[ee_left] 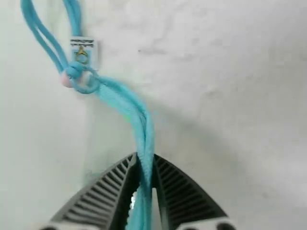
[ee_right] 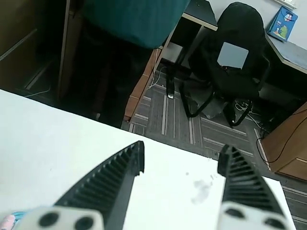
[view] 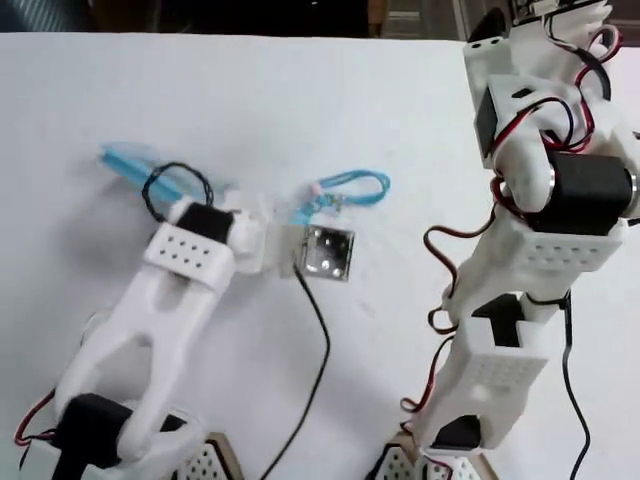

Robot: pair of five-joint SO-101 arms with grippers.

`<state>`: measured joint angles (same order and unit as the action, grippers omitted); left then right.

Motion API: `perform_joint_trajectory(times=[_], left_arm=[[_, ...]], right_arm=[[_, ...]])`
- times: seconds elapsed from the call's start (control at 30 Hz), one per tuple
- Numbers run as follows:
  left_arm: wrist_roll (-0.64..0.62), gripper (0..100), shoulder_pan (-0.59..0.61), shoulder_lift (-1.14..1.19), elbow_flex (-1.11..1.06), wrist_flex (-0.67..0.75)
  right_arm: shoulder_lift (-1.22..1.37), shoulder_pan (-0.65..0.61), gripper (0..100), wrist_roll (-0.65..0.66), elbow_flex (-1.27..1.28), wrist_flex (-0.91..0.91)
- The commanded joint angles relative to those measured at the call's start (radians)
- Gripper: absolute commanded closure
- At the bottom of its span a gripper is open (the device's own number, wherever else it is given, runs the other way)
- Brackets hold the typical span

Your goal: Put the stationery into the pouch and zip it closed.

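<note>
Pinching a blue cord (ee_left: 125,106) between closed jaws, the left gripper (ee_left: 145,161) sits low over the white table (view: 300,90). The cord is a bundle of thin turquoise strands. It runs away from the fingertips and bends left to a knot with a pink bead (ee_left: 66,80) and a small white tag (ee_left: 84,51), then opens into a loop. From above, its long axis lies across the table, with the loop end pointing towards the right arm. A clear, pale blue pouch (view: 128,164) lies flat beyond the left arm, partly hidden. The right gripper (ee_right: 183,157) hangs with its jaws wide apart, holding nothing, above the table's far edge.
</note>
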<state>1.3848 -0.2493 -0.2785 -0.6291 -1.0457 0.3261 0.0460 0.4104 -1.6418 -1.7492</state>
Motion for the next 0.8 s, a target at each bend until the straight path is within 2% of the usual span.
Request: perform_joint_trajectory(times=[0.0,0.1,0.17,0.5,0.6,0.77], left_arm=[[0.250,98,0.012,-0.015,-0.086,0.017],[0.396,98,0.027,-0.018,-0.132,0.003],[0.445,98,0.044,-0.021,-0.143,0.011],[0.437,98,0.068,-0.018,-0.259,0.149],[0.319,97,0.065,-0.021,-0.265,0.147],[-0.032,83,0.071,-0.022,-0.196,0.153]], right_arm=[[-0.035,-0.004,74.4,-0.002,-0.025,-0.021],[-0.035,-0.004,74.4,-0.002,-0.025,-0.021],[-0.035,-0.001,74.4,-0.002,-0.025,-0.021],[-0.035,-0.005,74.4,-0.002,-0.023,-0.021],[-0.035,-0.005,74.4,-0.002,-0.023,-0.021],[-0.035,-0.005,74.4,-0.002,-0.023,-0.021]])
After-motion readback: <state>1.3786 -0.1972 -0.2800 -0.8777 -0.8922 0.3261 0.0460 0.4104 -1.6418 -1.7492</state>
